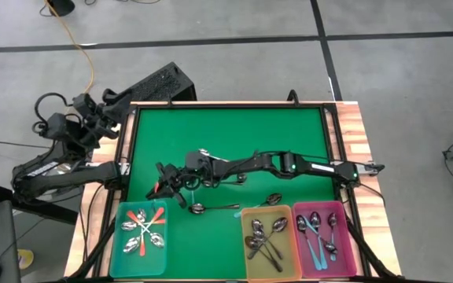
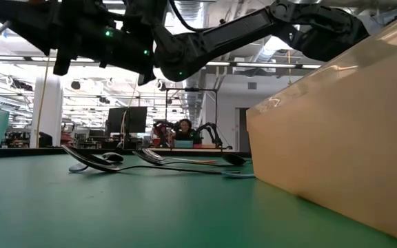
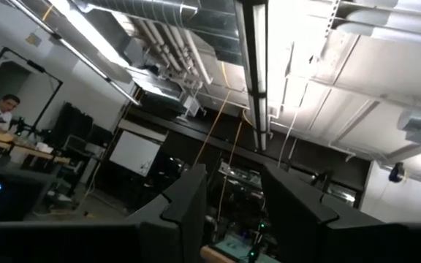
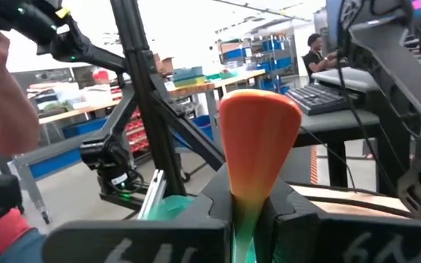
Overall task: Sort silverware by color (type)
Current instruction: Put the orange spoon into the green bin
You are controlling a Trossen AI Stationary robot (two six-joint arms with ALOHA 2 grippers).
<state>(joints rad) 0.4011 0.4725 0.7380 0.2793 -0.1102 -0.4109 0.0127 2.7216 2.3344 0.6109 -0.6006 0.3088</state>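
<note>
The green counter (image 1: 226, 141) carries teal bin (image 1: 140, 240), yellow bin (image 1: 267, 244) and pink bin (image 1: 325, 240) of sorted spoons. Right end effector (image 1: 163, 187) hovers above the teal bin, pinching an orange-handled spoon (image 4: 258, 139). Left end effector (image 3: 232, 212) sits spread, off the counter's left edge.

Your right arm (image 1: 289, 165): slim dark links, white lettering on the forearm, small green LED near the base end. Left arm (image 1: 61, 149): same black build, loose black cable loops at its joints. Fingers (image 3: 188, 204) are blocky, matte black, flat-faced.
</note>
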